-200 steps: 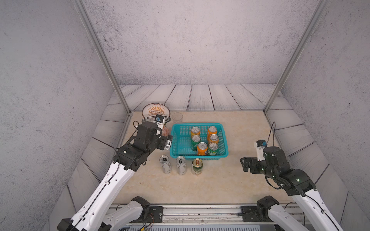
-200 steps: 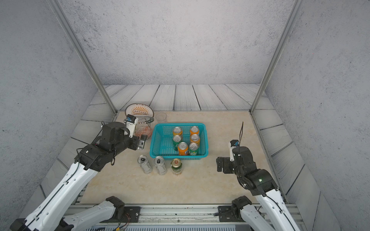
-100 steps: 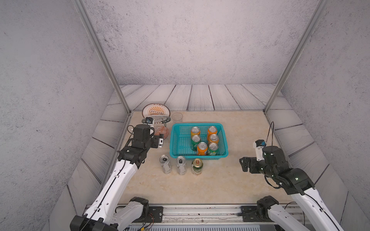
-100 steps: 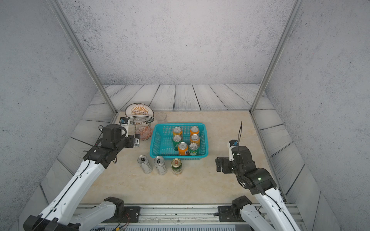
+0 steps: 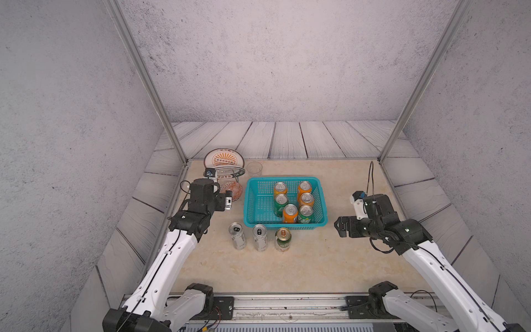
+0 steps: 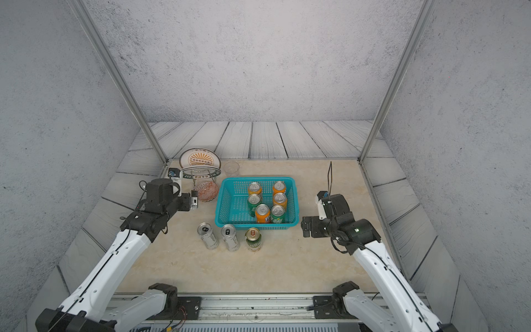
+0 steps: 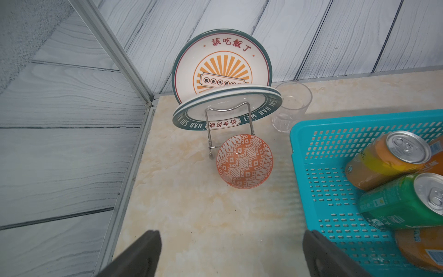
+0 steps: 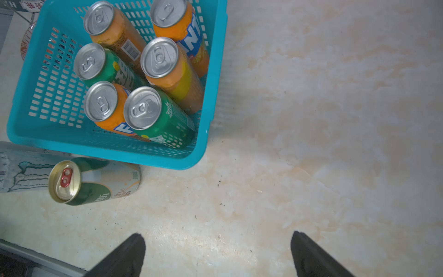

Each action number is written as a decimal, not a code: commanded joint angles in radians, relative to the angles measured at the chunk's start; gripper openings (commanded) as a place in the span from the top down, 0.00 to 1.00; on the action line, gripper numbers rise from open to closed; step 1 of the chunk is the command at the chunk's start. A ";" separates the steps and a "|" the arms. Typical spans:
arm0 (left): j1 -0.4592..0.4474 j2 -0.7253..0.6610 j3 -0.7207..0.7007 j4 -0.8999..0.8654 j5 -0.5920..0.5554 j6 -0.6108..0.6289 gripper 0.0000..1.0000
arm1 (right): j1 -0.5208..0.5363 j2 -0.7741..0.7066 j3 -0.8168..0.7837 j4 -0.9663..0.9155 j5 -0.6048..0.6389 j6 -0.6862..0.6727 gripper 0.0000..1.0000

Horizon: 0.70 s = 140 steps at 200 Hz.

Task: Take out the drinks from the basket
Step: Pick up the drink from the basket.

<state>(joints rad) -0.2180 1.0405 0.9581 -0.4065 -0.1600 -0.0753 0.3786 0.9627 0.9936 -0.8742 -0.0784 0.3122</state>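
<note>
Six cans (image 5: 290, 212) stand packed in the right half of the basket (image 5: 260, 201), touching each other. Three more stand on the bench (image 5: 316, 258) just in front of it.

The left end effector (image 7: 231, 235) hangs beside the basket, spread wide and holding nothing. The right end effector (image 8: 217, 235) hangs on the other side, also spread wide and empty.

I think the cans are stiff but thin, smooth and a bit slippery — I cannot tell if they are full. A firm but gentle squeeze round the middle looks best. I would start with a can next to the bare half — the light basket may slide.
</note>
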 commanded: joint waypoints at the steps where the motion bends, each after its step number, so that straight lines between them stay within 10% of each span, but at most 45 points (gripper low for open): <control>1: 0.010 -0.001 0.032 0.002 0.015 -0.037 0.01 | 0.010 0.074 0.079 0.040 -0.044 -0.047 0.01; 140: 0.066 -0.007 -0.048 0.043 0.050 -0.105 0.01 | 0.256 0.731 0.600 0.053 0.047 -0.132 0.01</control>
<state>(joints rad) -0.1627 1.0348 0.9203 -0.3721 -0.1322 -0.1650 0.6041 1.5894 1.5017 -0.8032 -0.0723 0.2085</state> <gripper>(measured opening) 0.987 0.990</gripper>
